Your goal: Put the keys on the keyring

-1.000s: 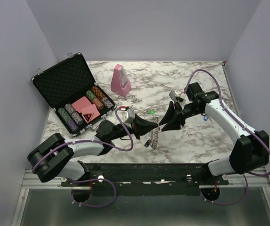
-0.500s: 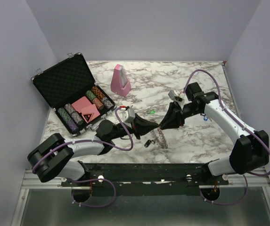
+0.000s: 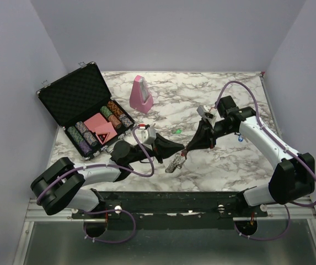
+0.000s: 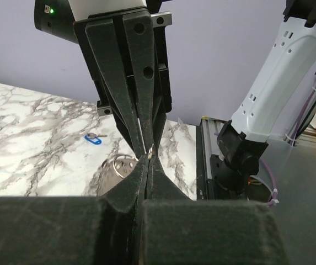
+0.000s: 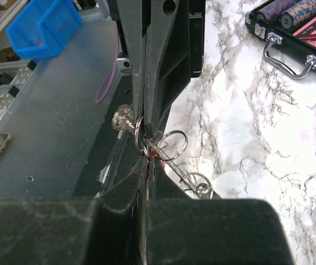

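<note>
Both arms' fingers point(image 3: 169, 147) tight on keyring point(image 3: 175, 160)

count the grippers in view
2: left gripper reaching in from the lower left, right gripper from the right, tips meeting on the keyring mid-table. None hidden.

The overhead camera sits high behind both arm bases, looking down and forward over the whole worktop point(image 3: 229, 160), far enough back to take in the side walls. The left wrist camera peers close along the left jaws, rightwards, onto the right arm point(image 4: 290, 83). The right wrist camera peers close along the right jaws, leftwards, toward the chip case point(image 5: 290, 25). All three share the spot mid-worktop where both pairs of jaws meet tip to tip
</note>
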{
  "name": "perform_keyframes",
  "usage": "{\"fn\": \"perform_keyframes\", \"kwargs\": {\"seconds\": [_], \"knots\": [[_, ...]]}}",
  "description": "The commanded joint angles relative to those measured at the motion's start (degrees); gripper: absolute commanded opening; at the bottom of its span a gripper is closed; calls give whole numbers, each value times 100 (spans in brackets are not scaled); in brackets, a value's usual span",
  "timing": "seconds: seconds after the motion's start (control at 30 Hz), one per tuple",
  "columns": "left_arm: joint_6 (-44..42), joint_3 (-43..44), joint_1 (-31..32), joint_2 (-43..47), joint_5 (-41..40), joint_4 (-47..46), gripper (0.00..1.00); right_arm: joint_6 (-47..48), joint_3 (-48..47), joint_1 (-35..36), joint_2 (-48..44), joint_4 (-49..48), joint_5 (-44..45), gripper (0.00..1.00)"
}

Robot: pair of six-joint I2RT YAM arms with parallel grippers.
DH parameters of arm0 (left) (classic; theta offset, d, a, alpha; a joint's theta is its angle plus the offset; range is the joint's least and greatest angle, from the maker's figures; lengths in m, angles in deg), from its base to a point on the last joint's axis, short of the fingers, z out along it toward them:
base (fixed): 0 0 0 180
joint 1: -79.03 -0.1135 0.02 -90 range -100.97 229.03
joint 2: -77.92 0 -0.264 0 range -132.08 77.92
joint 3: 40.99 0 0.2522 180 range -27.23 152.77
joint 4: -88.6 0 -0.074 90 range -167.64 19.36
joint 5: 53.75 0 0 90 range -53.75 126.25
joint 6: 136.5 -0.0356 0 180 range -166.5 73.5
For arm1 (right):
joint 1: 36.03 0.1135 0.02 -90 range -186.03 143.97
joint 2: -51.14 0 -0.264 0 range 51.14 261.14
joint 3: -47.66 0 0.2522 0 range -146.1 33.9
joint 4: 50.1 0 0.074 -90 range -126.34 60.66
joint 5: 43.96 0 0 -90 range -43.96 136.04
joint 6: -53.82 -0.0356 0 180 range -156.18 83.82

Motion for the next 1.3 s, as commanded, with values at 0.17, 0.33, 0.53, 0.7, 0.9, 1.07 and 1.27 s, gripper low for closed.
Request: {"fn": "perform_keyframes", "kwargs": {"seconds": [0.17,0.33,0.53,0.7,0.9,1.07,1.27], "knots": [[-364,-177,-107,406,235,-720,0,-412,-226,35,-107,-85,102,7],[-496,-98,-116,450,366,-351,0,-596,-209,35,-90,-199,76,7],[-540,-45,-160,450,366,-139,0,-728,-261,35,-98,-208,120,12],[-522,-28,-292,643,331,369,0,-475,-428,-52,-107,116,383,27],[-592,630,-450,1056,-2,2817,0,-883,-543,-693,-239,-153,1085,49],[-593,1911,-476,558,-319,4481,0,-2957,-26,-1422,-599,-2015,2042,55],[-119,3968,-599,-1067,-644,5686,0,-4611,511,-2196,-950,-3625,3677,58]]}}
